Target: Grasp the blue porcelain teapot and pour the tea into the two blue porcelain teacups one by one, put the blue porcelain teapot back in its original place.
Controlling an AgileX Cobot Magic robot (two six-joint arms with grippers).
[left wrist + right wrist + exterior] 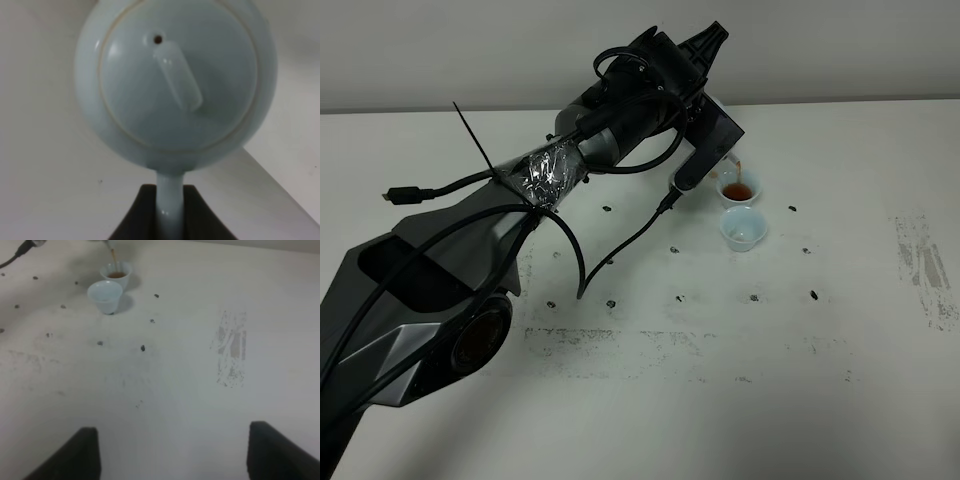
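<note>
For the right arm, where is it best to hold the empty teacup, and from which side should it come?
Probably the wall under the flared rim of the empty teacup, coming from the right: it stands upright, handleless, and the filled cup stands close behind it.

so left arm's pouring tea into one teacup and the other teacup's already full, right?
Not quite. The other teacup is empty, pale inside, as the exterior high view shows. The rest holds: the teapot is pouring tea into the far teacup.
</note>
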